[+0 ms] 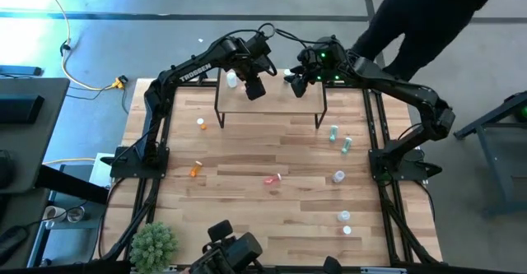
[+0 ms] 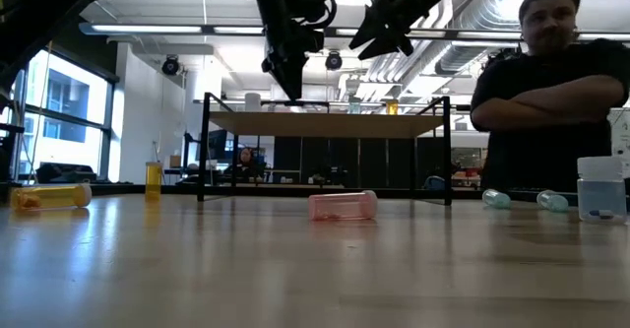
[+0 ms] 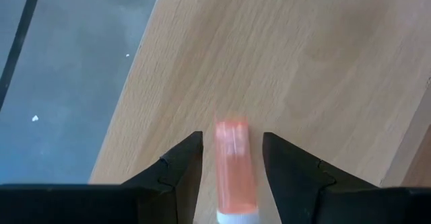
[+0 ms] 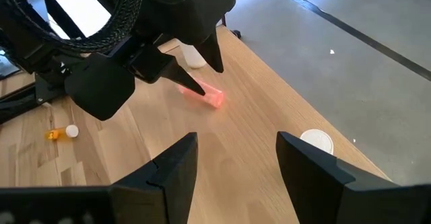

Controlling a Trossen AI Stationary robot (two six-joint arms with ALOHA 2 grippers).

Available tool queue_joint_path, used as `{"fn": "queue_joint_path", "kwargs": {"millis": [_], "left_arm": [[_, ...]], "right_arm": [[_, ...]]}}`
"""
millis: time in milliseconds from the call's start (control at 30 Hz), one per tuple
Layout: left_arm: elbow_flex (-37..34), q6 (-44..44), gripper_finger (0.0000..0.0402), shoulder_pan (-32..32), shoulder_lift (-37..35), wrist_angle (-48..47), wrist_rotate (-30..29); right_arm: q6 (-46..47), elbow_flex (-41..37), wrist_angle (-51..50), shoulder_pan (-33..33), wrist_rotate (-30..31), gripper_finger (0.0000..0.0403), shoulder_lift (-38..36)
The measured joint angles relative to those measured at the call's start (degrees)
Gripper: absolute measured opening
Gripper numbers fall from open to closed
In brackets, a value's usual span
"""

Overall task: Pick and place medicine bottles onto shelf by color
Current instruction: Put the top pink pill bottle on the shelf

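Observation:
The shelf stands at the table's far middle. My left gripper points down over its left part, fingers apart, with a blurred pink-red medicine bottle between them. In the right wrist view that bottle shows just below the left fingertips, over the shelf board. A white bottle stands upright on the shelf behind it, and a white bottle top shows by the shelf's far edge. My right gripper hovers open above the shelf's right part, empty. My left gripper comes at the pink-red bottle from above, with the bottle lying along and between its fingers. A thin strip of board shows on either side of the bottle. I cannot tell whether either finger touches it.
Loose bottles lie about the table: white, orange, pink, two green, clear ones toward the right. A green plant stands at the near left. A person stands behind the far right edge.

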Motion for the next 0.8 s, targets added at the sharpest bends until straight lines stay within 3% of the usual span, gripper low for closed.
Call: {"fn": "queue_joint_path", "kwargs": {"millis": [433,633,800], "left_arm": [[0.01,-1.39,0.0146,0.07,0.00,-3.46,-0.27],[0.01,-0.59,0.0154,0.09,0.00,-3.10,-3.79],[-0.07,-1.46,0.0154,0.11,0.00,-3.32,-1.78]], "right_arm": [[0.00,0.00,0.02,0.00,0.00,0.0193,0.00],[0.00,0.00,0.02,0.00,0.00,0.0193,0.00],[0.00,0.00,0.02,0.00,0.00,0.0193,0.00]]}}
